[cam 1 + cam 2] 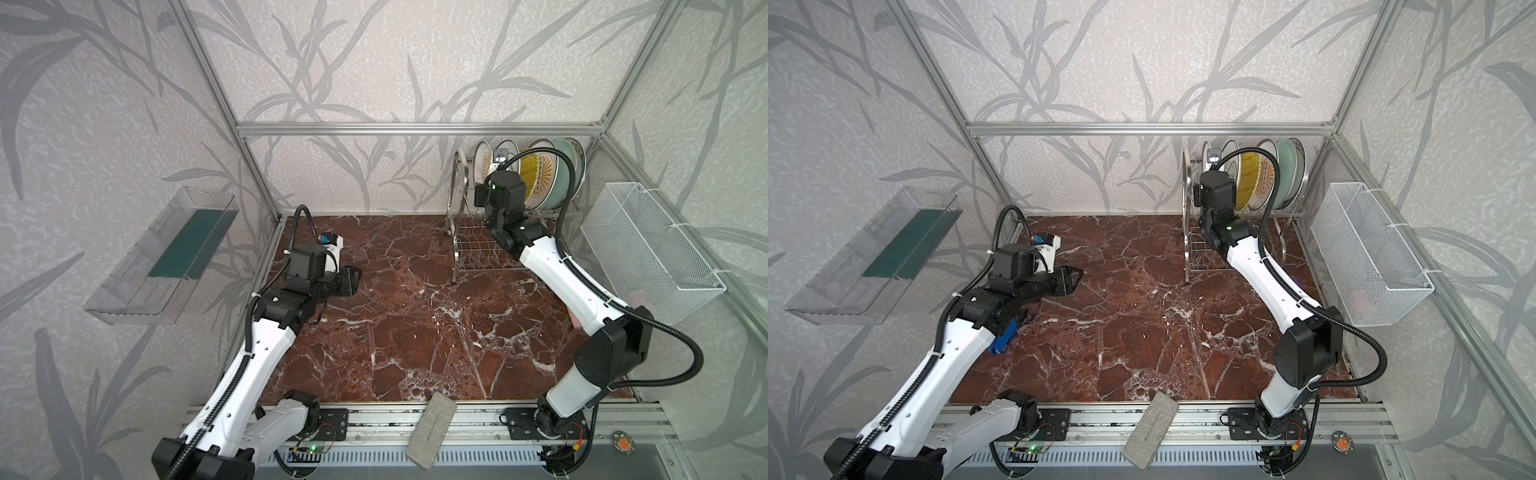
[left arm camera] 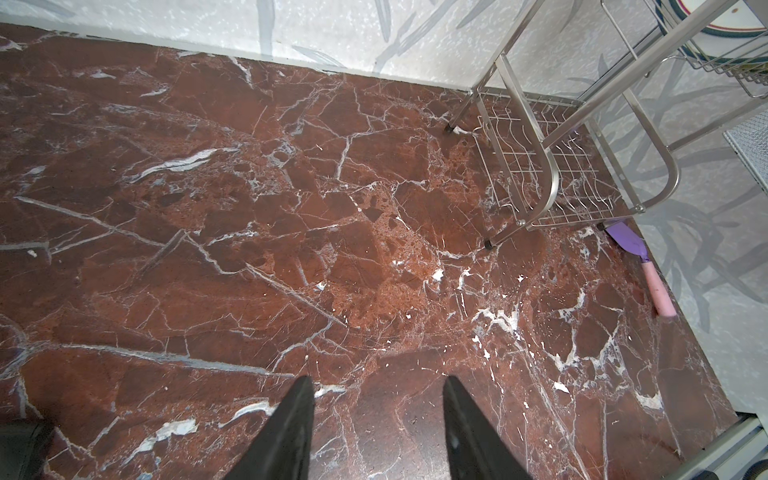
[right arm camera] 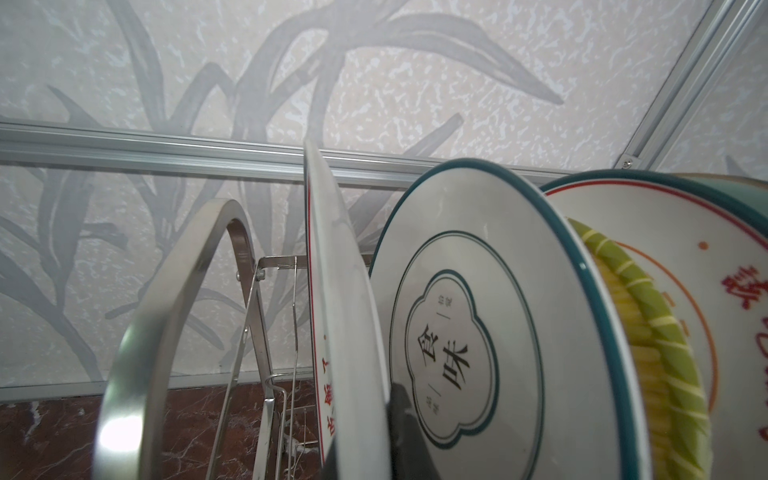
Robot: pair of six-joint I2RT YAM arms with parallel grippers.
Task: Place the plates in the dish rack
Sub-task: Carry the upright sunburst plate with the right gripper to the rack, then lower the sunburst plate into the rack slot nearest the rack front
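The steel dish rack (image 1: 457, 232) (image 1: 1187, 232) stands at the back right with several plates upright in its upper tier, among them a yellow one (image 1: 530, 172) and a mint one (image 1: 559, 174). My right gripper (image 3: 365, 449) is up at the rack's left end, shut on the rim of a white plate with red lettering (image 3: 340, 332), which stands edge-on in the right wrist view. Beside it stand a teal-rimmed white plate (image 3: 478, 291) and the yellow plate (image 3: 648, 332). My left gripper (image 1: 353, 280) (image 2: 376, 382) hovers open and empty over the marble at the left.
A white mesh basket (image 1: 652, 253) hangs on the right wall and a clear plastic tray (image 1: 166, 249) on the left wall. A pink-handled purple spatula (image 2: 652, 278) lies on the table by the rack's foot. A grey block (image 1: 430, 432) rests on the front rail.
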